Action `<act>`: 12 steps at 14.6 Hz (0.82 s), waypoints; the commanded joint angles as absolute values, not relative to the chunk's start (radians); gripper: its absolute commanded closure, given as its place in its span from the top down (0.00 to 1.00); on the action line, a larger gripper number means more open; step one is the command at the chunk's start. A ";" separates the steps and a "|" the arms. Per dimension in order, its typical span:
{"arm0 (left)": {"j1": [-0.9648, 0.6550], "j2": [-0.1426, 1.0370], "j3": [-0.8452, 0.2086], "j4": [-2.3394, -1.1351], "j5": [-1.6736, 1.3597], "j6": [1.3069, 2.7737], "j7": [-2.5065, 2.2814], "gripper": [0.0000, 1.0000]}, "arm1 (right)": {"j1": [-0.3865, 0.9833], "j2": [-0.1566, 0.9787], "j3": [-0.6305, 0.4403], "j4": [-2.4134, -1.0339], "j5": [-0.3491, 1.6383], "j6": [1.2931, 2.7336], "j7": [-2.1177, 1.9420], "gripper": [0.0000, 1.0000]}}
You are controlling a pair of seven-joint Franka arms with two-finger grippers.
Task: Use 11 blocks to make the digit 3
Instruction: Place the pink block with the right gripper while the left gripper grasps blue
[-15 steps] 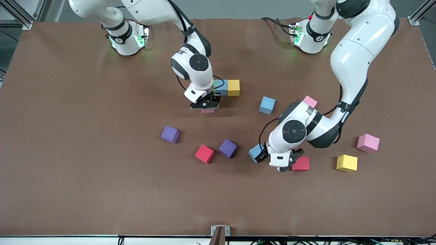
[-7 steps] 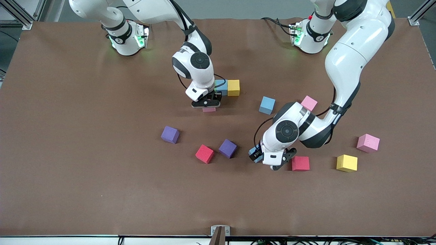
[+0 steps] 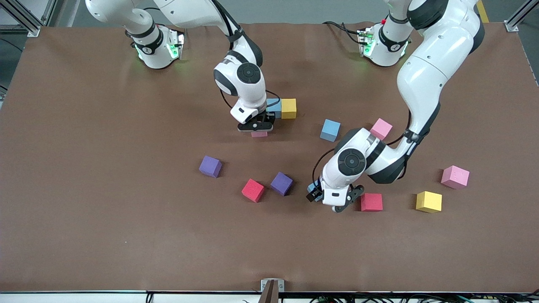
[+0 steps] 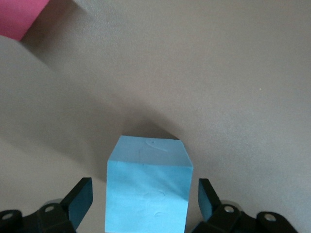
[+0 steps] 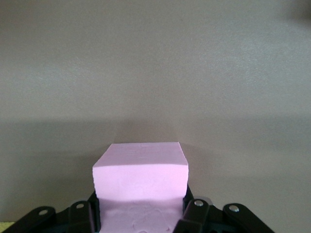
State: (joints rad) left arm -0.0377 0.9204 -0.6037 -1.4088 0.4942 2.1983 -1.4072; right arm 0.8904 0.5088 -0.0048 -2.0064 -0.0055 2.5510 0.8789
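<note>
The right claw (image 3: 257,128) is clamped on a small pale pink foam cube (image 5: 141,170), low over the brown table (image 3: 105,126) just in front of a short row where a light blue foam cube (image 3: 274,107) touches a yellow foam cube (image 3: 289,108); the arm hides whatever else belongs to that row. The left claw (image 3: 332,202) is down over another light blue foam cube (image 4: 148,194) that sits between its spread fingers (image 4: 80,201), with a gap showing on each side, so nothing is gripped yet. A red foam cube (image 3: 372,202) lies just beside that claw, toward the left arm's end. Scattered loose are a third light blue cube (image 3: 330,129), two more pink cubes (image 3: 382,128) (image 3: 455,176), a second yellow cube (image 3: 429,201), two purple cubes (image 3: 210,166) (image 3: 281,183) and another red cube (image 3: 253,190) beside the nearer purple one.
</note>
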 commanded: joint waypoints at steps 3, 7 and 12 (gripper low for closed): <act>-0.049 0.948 -0.595 -1.381 0.509 2.215 -1.390 0.95 | 0.907 0.477 -0.008 -2.045 -0.003 2.534 0.916 0.02; -0.060 0.951 -0.557 -1.384 0.509 2.221 -1.376 0.88 | 0.907 0.477 0.003 -2.045 -0.003 2.534 0.928 0.02; -0.052 0.925 -0.560 -1.387 0.500 2.212 -1.394 0.31 | 0.908 0.471 0.009 -2.049 -0.003 2.525 0.939 0.02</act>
State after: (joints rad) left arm -0.0452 0.9405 -0.5677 -1.4007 0.4942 2.2177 -1.3911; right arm 0.8937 0.5052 0.0080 -2.0072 -0.0051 2.5284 0.9126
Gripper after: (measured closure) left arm 0.379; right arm 0.410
